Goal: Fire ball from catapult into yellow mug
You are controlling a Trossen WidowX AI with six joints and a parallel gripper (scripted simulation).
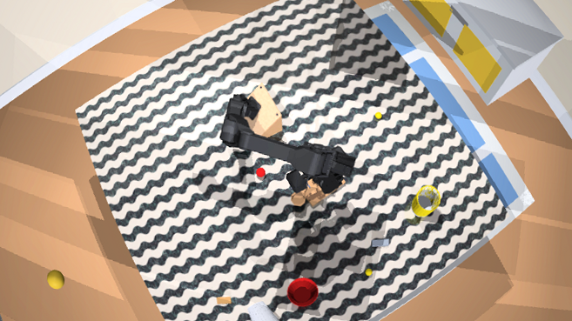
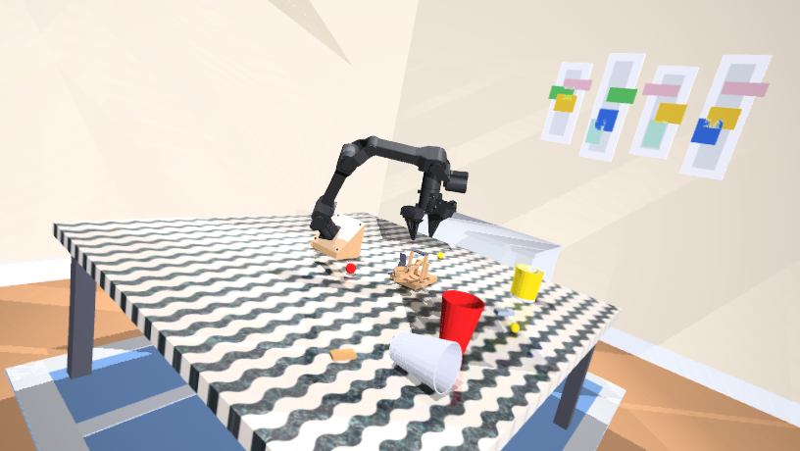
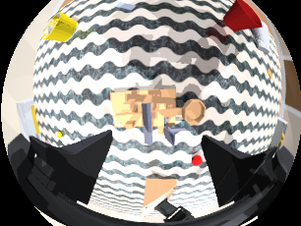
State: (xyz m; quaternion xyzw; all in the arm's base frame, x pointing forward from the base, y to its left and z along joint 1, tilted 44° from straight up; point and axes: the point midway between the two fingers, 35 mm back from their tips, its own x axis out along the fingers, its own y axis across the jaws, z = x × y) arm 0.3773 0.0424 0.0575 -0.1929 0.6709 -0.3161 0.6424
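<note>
Top: claw [image 1: 314, 183] [image 2: 423, 236] [image 3: 158, 138] above catapult [image 1: 316, 195] [image 2: 416, 278] [image 3: 128, 105]; red ball [image 1: 261, 172] [image 2: 350, 268] [image 3: 197, 160] lay left, apart, on the counter [image 1: 156, 140] [image 2: 196, 269] [image 3: 123, 59].

Exterior: claw wide, empty, well above both; ball left and lower.

Wrist: ball sat below the catapult's round end, toward the right-hand finger. Loading likely needed a sideways reach, then descent.

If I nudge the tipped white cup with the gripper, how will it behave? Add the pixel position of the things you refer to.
The white cup [image 1: 264, 320] [image 2: 420, 361] lies on its side and tapers, so it would probably roll in a curve. Its rim looks thin, suggesting it is light and easily shoved. The red cup [image 1: 303, 292] [image 2: 460, 320] standing close by might get knocked.
</note>
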